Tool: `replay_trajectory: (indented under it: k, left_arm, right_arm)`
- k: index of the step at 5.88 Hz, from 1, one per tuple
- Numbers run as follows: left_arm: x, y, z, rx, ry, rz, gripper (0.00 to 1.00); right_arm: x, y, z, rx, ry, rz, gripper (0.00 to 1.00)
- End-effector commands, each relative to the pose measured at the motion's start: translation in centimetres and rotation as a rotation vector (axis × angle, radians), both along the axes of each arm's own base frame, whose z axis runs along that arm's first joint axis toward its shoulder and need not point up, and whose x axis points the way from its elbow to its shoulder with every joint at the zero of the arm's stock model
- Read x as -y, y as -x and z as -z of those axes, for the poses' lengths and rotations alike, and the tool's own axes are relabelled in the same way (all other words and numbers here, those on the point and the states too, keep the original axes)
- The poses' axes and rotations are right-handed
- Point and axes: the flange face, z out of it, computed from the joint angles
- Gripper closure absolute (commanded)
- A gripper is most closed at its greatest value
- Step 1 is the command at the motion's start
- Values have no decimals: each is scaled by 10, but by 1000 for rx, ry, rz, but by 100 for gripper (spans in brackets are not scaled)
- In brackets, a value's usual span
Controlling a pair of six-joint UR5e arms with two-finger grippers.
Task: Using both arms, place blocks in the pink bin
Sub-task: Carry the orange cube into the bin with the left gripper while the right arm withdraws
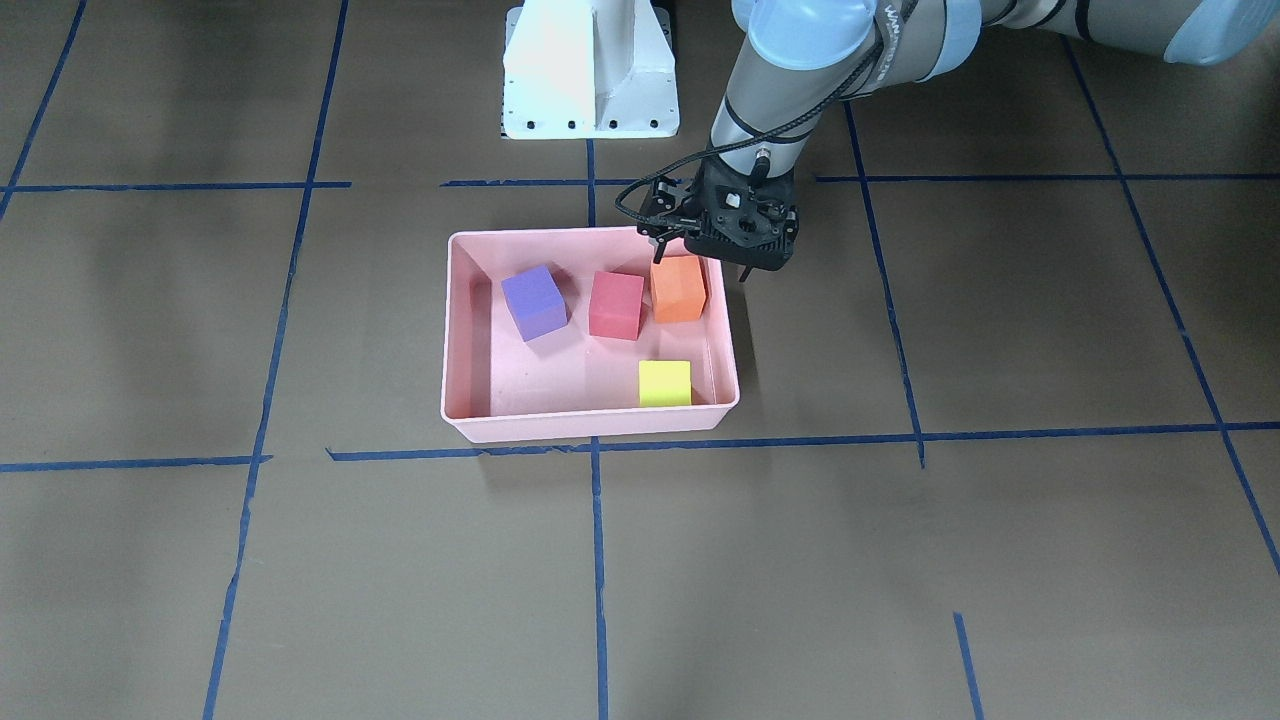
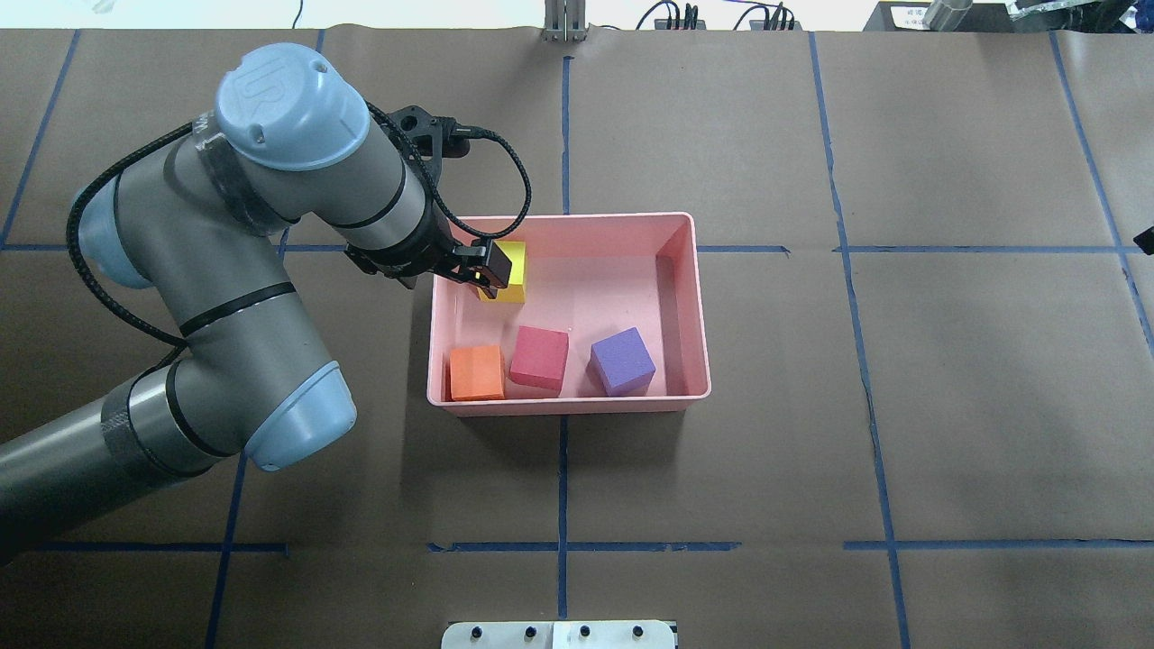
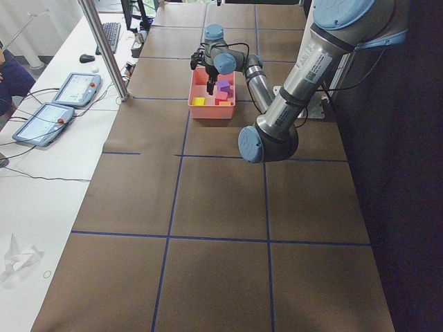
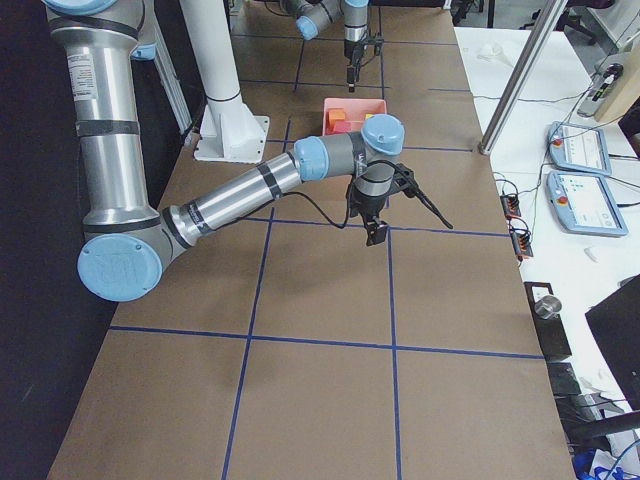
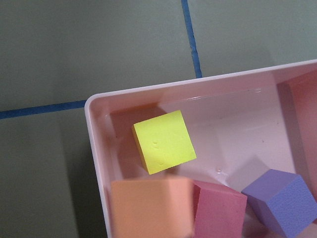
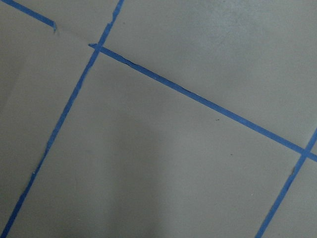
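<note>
The pink bin [image 1: 590, 425] holds all four cubes: purple [image 1: 535, 302], red [image 1: 616, 305], orange [image 1: 678, 290] and yellow-green [image 1: 665, 383]. My left gripper [image 1: 699, 270] hangs open well above the bin, at the bin's corner nearest the robot's left, with its fingers spread wider than a cube. In the left wrist view the orange cube [image 5: 151, 206] is blurred at the bottom edge, beside the yellow-green cube [image 5: 163, 142]. My right gripper [image 4: 376, 235] hovers over bare paper away from the bin. It is open.
The table is covered in brown paper with a grid of blue tape. The white pedestal [image 1: 590, 70] stands behind the bin on the robot's side. The left arm's elbow [image 2: 297, 424] hangs over the table left of the bin [image 2: 568, 406].
</note>
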Motion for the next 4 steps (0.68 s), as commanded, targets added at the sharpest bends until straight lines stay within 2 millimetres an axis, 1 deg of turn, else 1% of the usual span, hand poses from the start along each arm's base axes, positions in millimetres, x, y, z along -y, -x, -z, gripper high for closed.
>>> replay_trajectory:
  k: [1, 2, 3, 4]
  left_arm:
    - [37, 69, -58, 80, -101, -130, 0]
    - [68, 130, -108, 118, -169, -190, 0]
    - [95, 206, -172, 183, -257, -254, 0]
    - [101, 297, -237, 239, -186, -203, 0]
  right_arm:
    - [-27, -42, -43, -13, 21, -8, 0]
    - [-45, -72, -67, -20, 23, -20, 0]
    - [-75, -101, -100, -25, 48, -34, 0]
    - [-92, -113, -130, -25, 125, -69, 2]
